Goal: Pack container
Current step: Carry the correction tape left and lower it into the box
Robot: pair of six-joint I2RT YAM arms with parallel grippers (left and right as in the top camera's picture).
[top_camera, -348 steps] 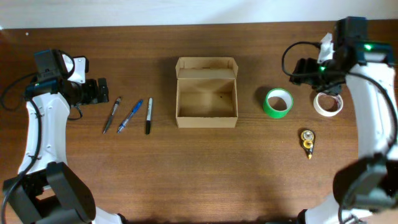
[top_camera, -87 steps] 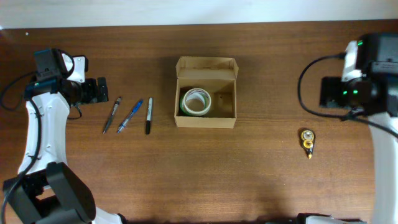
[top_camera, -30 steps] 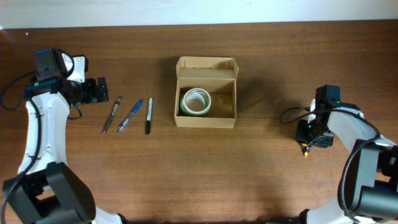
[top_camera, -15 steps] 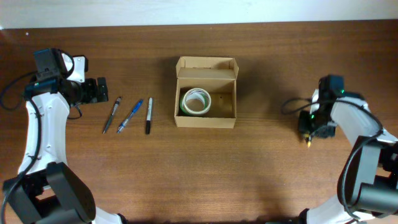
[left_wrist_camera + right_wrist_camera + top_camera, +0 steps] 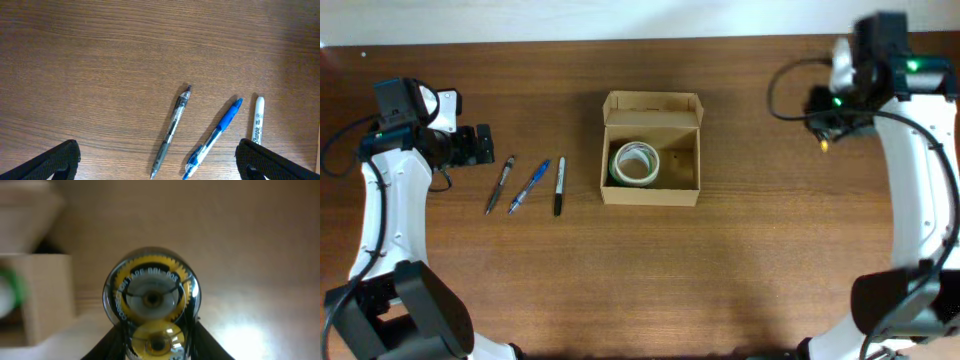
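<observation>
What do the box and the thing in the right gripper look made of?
The container: plain tan cardboard, matte, with folded flaps. The dispenser held in the right gripper: probably clear glossy plastic, since yellow toothed wheels show through its shell, which catches light.

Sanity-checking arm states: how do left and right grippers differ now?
Left gripper: jaws wide open, empty; right gripper: jaws shut on the yellow tape dispenser. Left gripper is by the pens, left of the container; right gripper is right of it. Neither is over it.
</observation>
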